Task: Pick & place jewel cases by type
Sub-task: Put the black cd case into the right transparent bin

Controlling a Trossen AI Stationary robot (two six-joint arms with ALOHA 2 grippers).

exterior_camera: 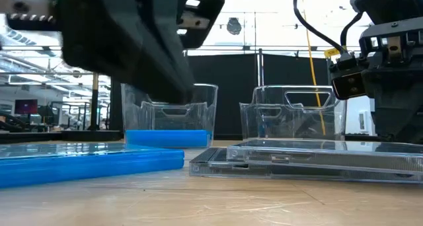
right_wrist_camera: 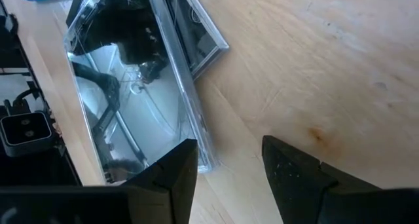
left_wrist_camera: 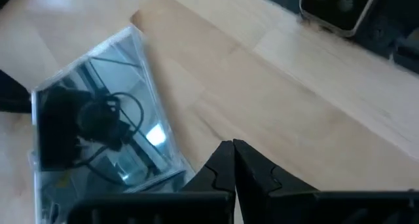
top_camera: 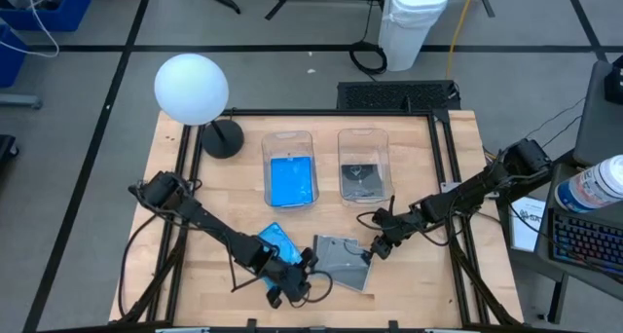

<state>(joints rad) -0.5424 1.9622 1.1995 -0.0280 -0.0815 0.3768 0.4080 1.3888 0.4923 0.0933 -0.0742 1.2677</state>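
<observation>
Two grey see-through jewel cases (top_camera: 343, 262) lie stacked flat near the table's front edge, and they also show in the low view (exterior_camera: 297, 161). A blue jewel case (top_camera: 277, 240) lies flat just left of them. At the far middle stand two clear tubs: the left tub (top_camera: 290, 146) holds a blue case (top_camera: 291, 180), the right tub (top_camera: 363, 143) holds grey cases (top_camera: 362, 180). My left gripper (left_wrist_camera: 234, 149) is shut over bare wood beside the grey stack (left_wrist_camera: 98, 139). My right gripper (right_wrist_camera: 229, 162) is open at the stack's right edge (right_wrist_camera: 190, 112). My right gripper has one finger (right_wrist_camera: 173, 168) at the top grey case's far right corner, coming slanting down from the table's right. The other finger is over bare wood. I cannot tell whether the finger touches the case, which lies flat.
A white globe lamp (top_camera: 192, 89) on a dark base stands at the far left of the table. A black frame (top_camera: 321, 112) runs round the work area. Bare wood (top_camera: 419, 275) lies right of the grey stack, toward the front edge.
</observation>
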